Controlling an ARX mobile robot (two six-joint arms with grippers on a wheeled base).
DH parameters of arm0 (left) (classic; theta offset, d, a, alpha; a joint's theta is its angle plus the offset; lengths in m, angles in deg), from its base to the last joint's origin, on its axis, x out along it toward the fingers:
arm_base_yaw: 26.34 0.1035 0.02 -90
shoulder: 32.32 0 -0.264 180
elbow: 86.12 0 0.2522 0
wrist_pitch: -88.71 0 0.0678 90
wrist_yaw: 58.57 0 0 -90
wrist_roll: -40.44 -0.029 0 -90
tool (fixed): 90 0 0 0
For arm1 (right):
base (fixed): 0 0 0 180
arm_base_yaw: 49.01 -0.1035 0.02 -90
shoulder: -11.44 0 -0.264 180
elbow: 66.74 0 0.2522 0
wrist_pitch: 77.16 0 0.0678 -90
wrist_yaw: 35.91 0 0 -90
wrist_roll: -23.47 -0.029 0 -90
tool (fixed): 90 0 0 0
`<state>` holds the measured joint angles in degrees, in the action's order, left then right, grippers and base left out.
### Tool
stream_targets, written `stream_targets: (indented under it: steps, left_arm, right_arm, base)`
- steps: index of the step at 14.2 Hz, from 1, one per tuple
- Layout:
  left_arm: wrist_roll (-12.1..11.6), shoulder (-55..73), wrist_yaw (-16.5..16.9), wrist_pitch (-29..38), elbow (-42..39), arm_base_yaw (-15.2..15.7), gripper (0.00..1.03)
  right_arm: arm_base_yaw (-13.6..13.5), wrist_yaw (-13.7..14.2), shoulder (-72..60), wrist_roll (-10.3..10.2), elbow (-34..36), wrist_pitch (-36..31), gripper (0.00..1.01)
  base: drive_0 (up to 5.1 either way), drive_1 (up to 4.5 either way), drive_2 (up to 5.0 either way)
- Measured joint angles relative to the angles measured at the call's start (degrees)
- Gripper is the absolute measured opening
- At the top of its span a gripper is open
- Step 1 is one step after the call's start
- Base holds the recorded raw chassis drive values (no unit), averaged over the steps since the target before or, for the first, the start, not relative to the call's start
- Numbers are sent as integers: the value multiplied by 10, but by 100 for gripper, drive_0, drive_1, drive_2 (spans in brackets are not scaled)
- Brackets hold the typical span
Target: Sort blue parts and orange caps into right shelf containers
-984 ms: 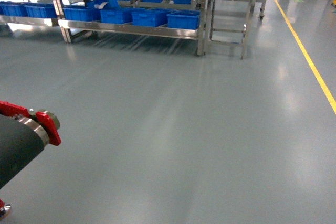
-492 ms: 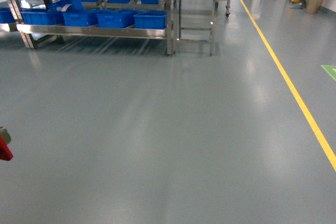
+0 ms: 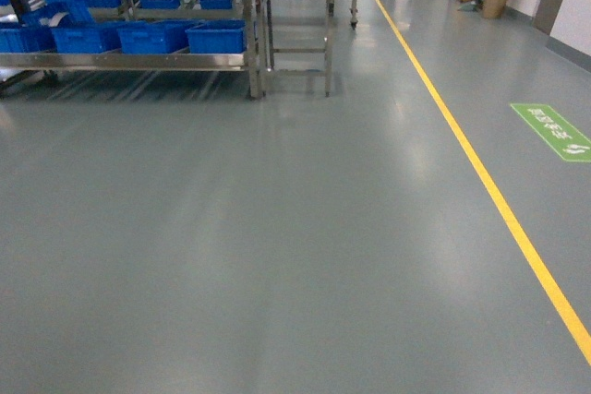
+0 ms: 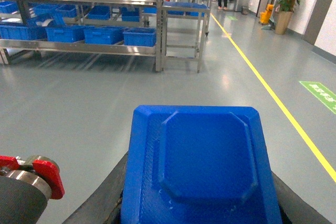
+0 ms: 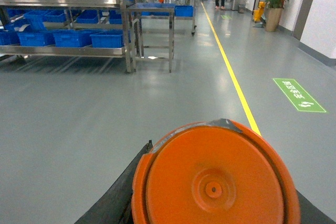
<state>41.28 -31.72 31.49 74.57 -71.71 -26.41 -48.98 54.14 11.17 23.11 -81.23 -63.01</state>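
The blue part (image 4: 197, 169) filled the left wrist view and the orange cap (image 5: 212, 179) the right, each seemingly carried, with both grippers stopped part-open around them. Blue crates (image 3: 148, 36) sat on the steel shelf (image 3: 125, 60) far left.

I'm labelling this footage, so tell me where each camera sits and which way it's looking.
Head: on the robot, slanting down over grey floor toward the steel shelf of blue crates; no robot body shows.
Left wrist: low on the left arm, facing the shelf; a blue part fills the foreground, a red-trimmed joint at lower left.
Right wrist: on the right arm, same heading, behind an orange cap.
All three share the shelf and yellow floor line.
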Motion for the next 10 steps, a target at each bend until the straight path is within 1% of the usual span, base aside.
stream_targets:
  steps: [1,10]
  left_arm:
    - [0,0,0,0,0,0,42]
    - [0,0,-1,0,0,0,42]
  right_arm:
    - [0,0,0,0,0,0,43]
    - [0,0,0,0,0,-1,43]
  base:
    - [0,0,0]
    - [-2,410,-414]
